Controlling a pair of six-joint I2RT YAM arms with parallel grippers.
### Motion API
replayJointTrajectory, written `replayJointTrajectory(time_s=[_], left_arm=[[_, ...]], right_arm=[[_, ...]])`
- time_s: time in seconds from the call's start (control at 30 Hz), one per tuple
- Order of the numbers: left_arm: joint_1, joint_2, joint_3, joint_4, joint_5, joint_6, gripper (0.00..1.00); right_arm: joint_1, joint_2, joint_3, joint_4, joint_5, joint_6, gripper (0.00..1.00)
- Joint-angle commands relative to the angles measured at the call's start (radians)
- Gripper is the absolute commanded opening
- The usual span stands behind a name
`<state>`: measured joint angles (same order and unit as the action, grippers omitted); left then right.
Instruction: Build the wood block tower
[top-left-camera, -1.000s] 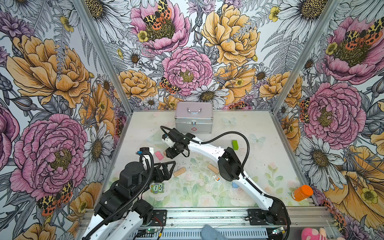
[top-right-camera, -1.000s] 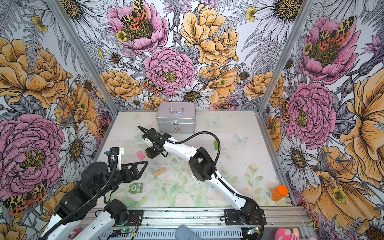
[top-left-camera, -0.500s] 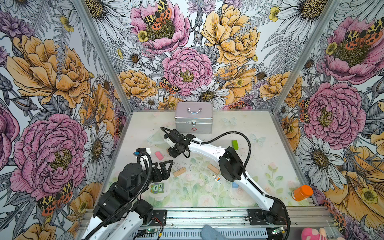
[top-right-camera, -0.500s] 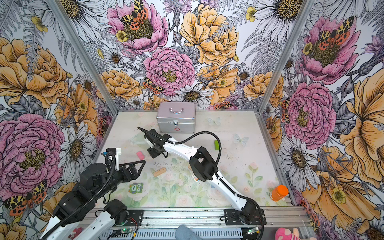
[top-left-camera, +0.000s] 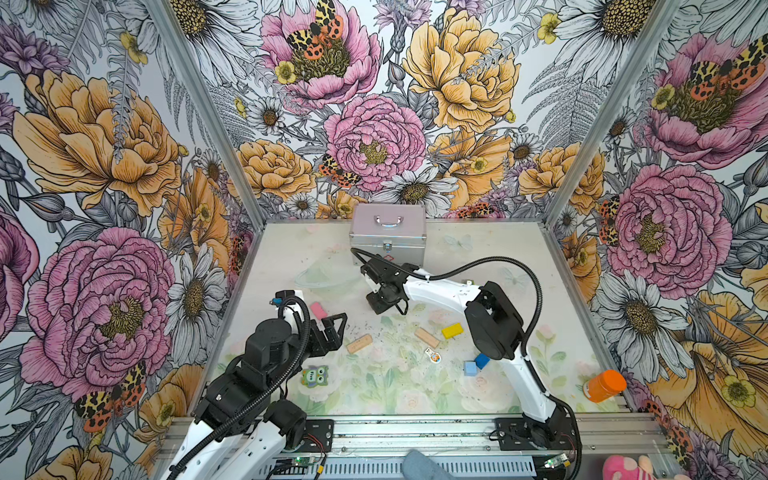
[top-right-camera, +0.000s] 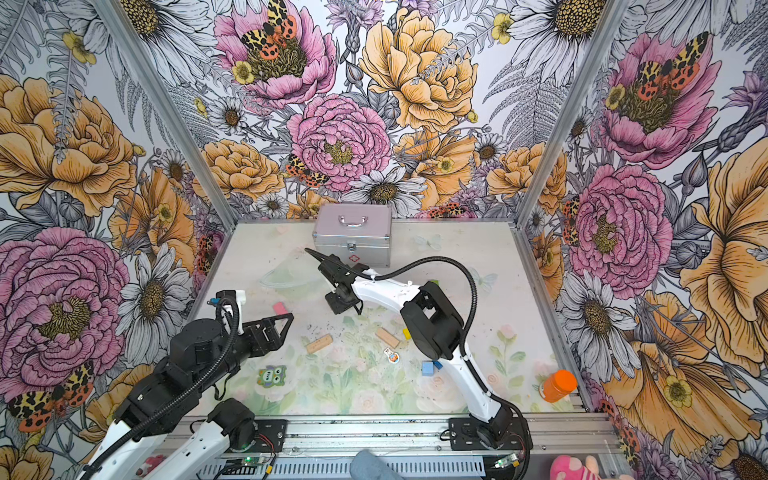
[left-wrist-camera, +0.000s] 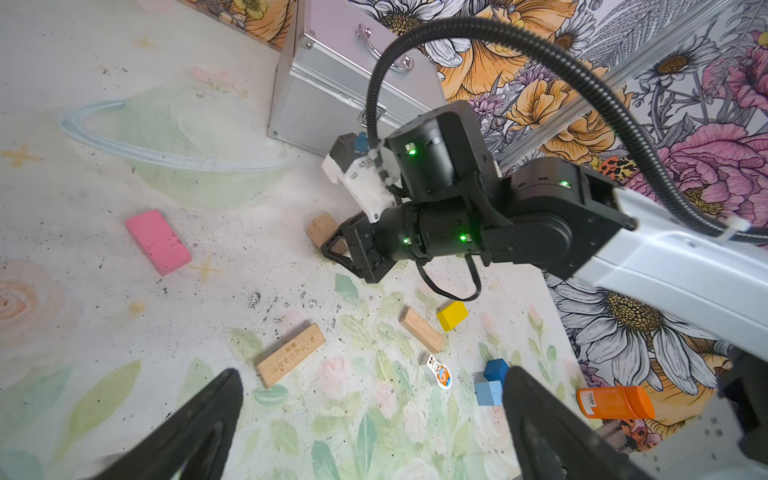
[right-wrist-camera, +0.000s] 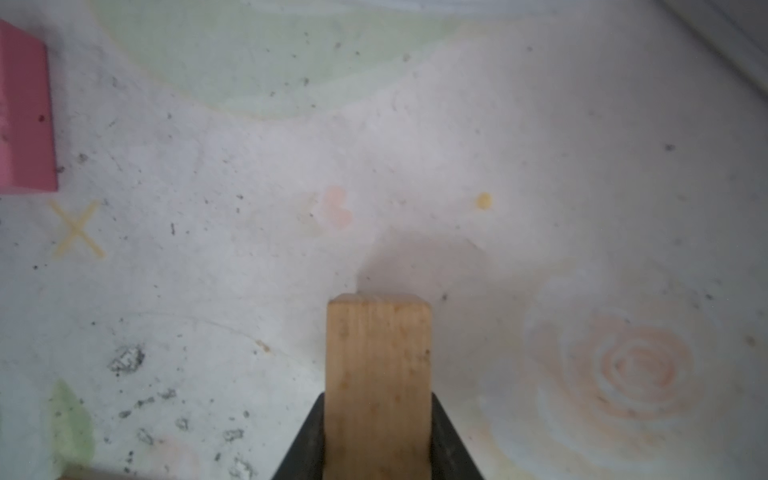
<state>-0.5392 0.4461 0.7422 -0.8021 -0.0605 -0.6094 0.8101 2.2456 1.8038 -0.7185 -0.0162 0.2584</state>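
Farthest from the case (top-left-camera: 387, 235), two blue cubes (top-left-camera: 470, 368) sit touching. The left gripper (left-wrist-camera: 372, 386) hovers with its jaws spread wide, well in front of the case. Two tan bricks (top-left-camera: 359, 344), a yellow block (top-left-camera: 452, 331) and a pink block (top-left-camera: 319, 310) lie loose nearer it. Just before the case, the right gripper (right-wrist-camera: 378, 415) is clamped on a tan block (right-wrist-camera: 378, 353).

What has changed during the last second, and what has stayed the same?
The right gripper closed on a tan block and moved to the right in both top views. The left gripper stayed open. The pink block and the silver case kept their places.
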Motion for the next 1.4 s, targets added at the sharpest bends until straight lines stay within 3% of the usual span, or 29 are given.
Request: replayJointTrajectory(time_s=[0.0, 0.5, 1.37], left_arm=[[-0.003, 0.042, -0.015, 0.076, -0.019, 0.034, 0.99], [-0.010, 0.344, 0.022, 0.364, 0.075, 0.083, 0.99], [-0.013, 0.632, 0.170, 0.512, 0.175, 0.162, 0.99]], right_arm=[[-0.037, -0.117, -0.098, 0.059, 0.052, 0.037, 0.28], [-0.191, -0.299, -0.410, 0.062, 0.202, 0.127, 0.27], [-0.327, -0.317, -0.488, 0.030, 0.273, 0.194, 0.27]])
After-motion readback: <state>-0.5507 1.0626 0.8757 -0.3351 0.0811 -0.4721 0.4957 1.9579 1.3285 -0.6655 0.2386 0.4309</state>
